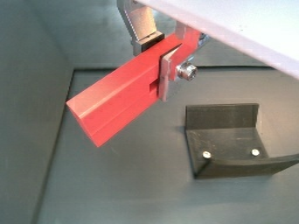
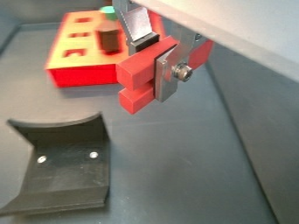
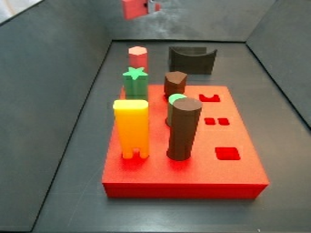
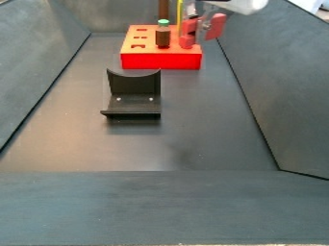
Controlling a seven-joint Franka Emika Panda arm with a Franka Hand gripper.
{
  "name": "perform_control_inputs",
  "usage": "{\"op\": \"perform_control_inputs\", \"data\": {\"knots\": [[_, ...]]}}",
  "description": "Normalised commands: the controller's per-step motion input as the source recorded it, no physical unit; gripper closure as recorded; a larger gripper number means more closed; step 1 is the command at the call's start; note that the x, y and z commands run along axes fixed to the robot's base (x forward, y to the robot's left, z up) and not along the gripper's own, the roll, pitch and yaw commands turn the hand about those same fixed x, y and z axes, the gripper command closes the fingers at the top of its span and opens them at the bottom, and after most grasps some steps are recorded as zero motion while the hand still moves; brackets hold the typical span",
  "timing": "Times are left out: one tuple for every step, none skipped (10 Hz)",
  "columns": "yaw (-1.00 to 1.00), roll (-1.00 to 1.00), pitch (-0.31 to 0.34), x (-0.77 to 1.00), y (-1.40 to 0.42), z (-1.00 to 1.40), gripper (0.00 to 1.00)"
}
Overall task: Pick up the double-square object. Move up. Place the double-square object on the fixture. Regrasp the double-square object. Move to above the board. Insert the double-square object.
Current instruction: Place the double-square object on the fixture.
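hand (image 2: 176,68) clamped on the double-square object (image 1: 117,102), airborne above and clear of the fixture (image 1: 230,140). risk: grip sits at one end, so the long overhang could pivot between the fingers (image 2: 166,73) and land skewed in the fixture's curved cutout.

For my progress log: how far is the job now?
Done: the double-square object is picked up and lifted, clamped in the claw above the floor. In hand: carrying it, with the fixture still bare. Left: placing it there, regrasping, moving above the board, inserting.
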Motion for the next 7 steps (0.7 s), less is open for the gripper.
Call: {"op": "perform_control_inputs", "data": {"knots": [[1.00, 0.08, -0.019, 1.00, -0.30, -0.20, 1.00], [1.00, 0.10, -0.011, 1.00, -0.26, -0.18, 1.00], [1.00, 0.11, -0.005, 1.00, -0.23, -0.17, 1.00], [1.00, 0.12, 0.003, 1.00, -0.20, -0.15, 1.00], [1.00, 0.13, 0.009, 1.00, -0.18, -0.14, 1.00], [1.00, 0.15, 0.018, 1.00, -0.15, -0.13, 1.00], [1.00, 0.16, 0.025, 1.00, -0.14, -0.12, 1.00]]}}
